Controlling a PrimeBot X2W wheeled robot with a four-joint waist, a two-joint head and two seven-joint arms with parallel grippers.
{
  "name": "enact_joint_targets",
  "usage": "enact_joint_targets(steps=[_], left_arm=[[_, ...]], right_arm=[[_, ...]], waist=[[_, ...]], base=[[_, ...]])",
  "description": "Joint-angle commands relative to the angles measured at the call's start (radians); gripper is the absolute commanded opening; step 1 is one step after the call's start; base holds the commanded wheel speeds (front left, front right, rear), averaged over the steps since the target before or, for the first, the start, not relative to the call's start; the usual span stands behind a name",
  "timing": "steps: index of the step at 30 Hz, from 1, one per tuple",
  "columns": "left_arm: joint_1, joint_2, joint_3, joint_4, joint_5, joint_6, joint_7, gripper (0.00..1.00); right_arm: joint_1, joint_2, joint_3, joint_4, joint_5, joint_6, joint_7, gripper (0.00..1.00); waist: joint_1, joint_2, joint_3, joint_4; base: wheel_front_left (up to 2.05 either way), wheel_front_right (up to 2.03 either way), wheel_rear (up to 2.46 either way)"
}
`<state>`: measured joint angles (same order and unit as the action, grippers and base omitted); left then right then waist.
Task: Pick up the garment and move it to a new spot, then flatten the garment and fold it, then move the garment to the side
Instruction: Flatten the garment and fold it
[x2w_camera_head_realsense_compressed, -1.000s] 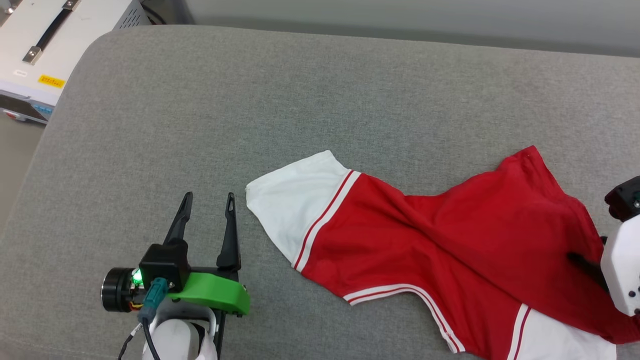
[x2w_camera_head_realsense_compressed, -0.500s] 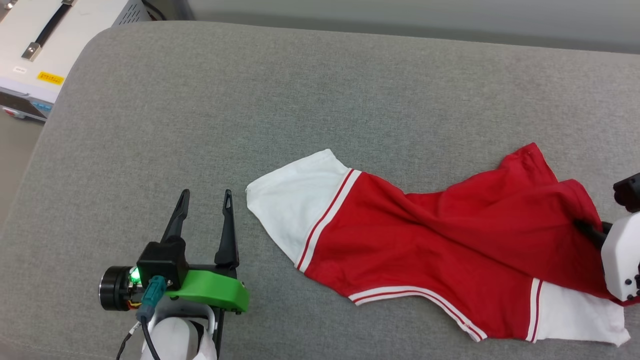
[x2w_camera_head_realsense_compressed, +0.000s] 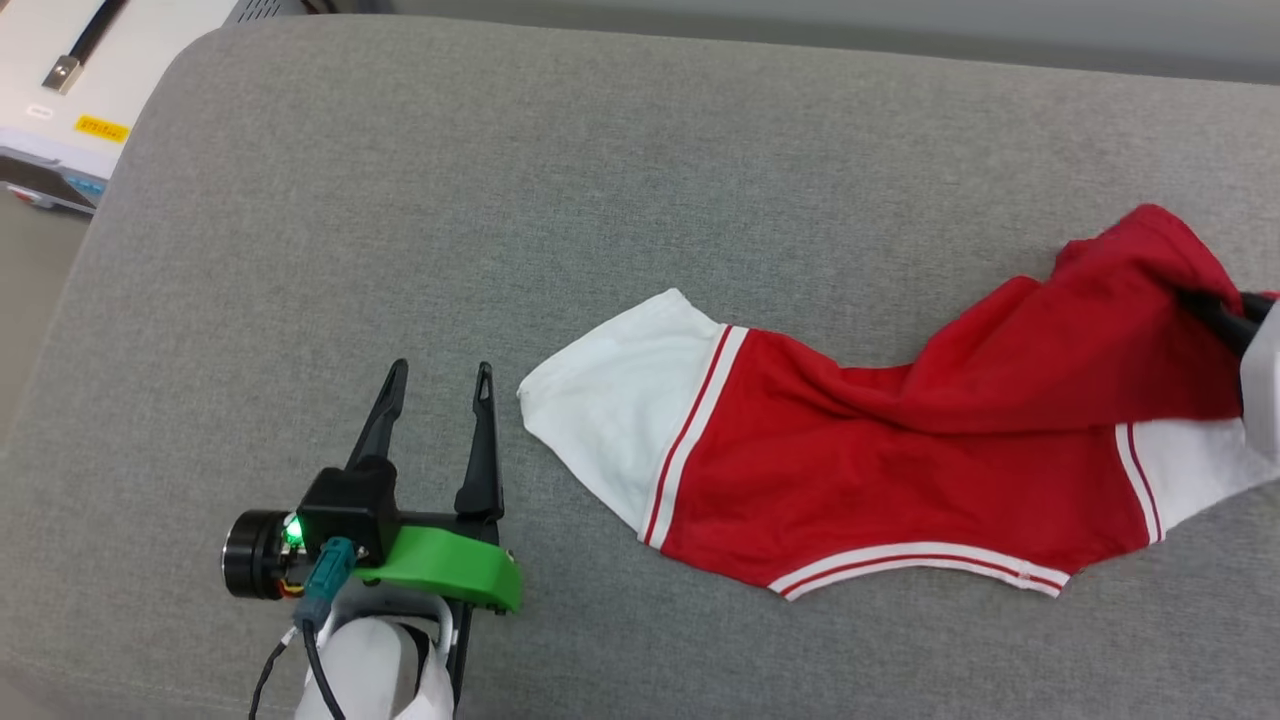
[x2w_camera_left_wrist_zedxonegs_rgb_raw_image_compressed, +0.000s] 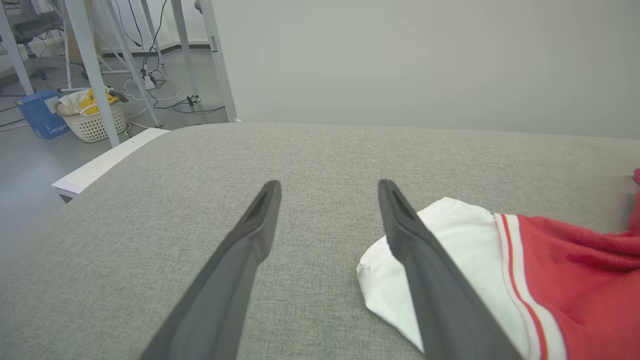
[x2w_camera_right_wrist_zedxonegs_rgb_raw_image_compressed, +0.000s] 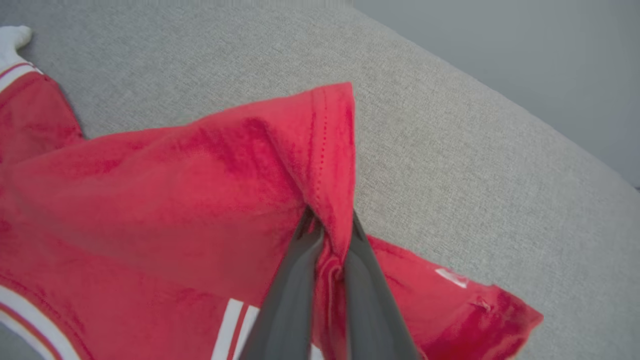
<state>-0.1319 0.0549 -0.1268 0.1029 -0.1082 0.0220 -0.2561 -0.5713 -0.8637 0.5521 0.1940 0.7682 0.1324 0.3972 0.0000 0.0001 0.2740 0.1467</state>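
The right gripper (x2w_camera_right_wrist_zedxonegs_rgb_raw_image_compressed: 327, 222) is clenched on a bunched fold of red cloth at the far right end of the garment (x2w_camera_head_realsense_compressed: 900, 470), holding that end up off the grey cushion (x2w_camera_head_realsense_compressed: 500, 200). The rest of the garment lies across the cushion's right half, one white sleeve (x2w_camera_head_realsense_compressed: 610, 420) pointing left. The left gripper (x2w_camera_head_realsense_compressed: 442, 370) is released, fingers spread, just left of that sleeve.

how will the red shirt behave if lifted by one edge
Likely floppy: the garment bunches into folds where the right pincer clamps its edge. Probably light, one pinch lifts that end. Its white sleeve may drag on the cushion.
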Motion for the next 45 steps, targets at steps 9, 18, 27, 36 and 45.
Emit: enact_joint_targets(steps=[9, 18, 27, 36, 45], left_arm=[[-0.065, -0.005, -0.032, -0.001, -0.029, 0.019, -0.006, 1.00], [-0.082, -0.005, -0.047, 0.009, -0.033, 0.027, -0.006, 1.00], [-0.043, -0.004, -0.014, 0.003, 0.005, 0.018, -0.006, 1.00], [-0.006, -0.004, 0.003, -0.034, 0.037, 0.001, -0.006, 1.00], [-0.004, -0.004, 0.003, -0.070, 0.051, -0.009, -0.006, 1.00]], right_arm=[[-0.290, 0.173, 0.147, 0.258, -0.071, -0.002, 0.024, 0.00], [-0.363, 0.285, 0.301, 0.539, -0.071, -0.002, -0.122, 1.00], [-0.352, 0.219, 0.346, 0.521, -0.019, -0.002, -0.419, 1.00], [-0.323, 0.078, 0.258, 0.371, 0.050, -0.002, -0.531, 1.00], [-0.270, -0.144, 0.239, 0.156, 0.271, -0.002, -0.021, 1.00]], waist=[[0.0000, -0.0001, 0.090, 0.072], [0.0000, -0.0001, 0.095, 0.084], [0.0000, -0.0001, 0.029, 0.036], [0.0000, -0.0001, -0.003, 0.000], [0.0000, -0.0001, 0.025, 0.002]], base=[[0.00, 0.00, 0.00], [0.00, 0.00, 0.00], [0.00, 0.00, 0.00], [0.00, 0.00, 0.00], [0.00, 0.00, 0.00]])
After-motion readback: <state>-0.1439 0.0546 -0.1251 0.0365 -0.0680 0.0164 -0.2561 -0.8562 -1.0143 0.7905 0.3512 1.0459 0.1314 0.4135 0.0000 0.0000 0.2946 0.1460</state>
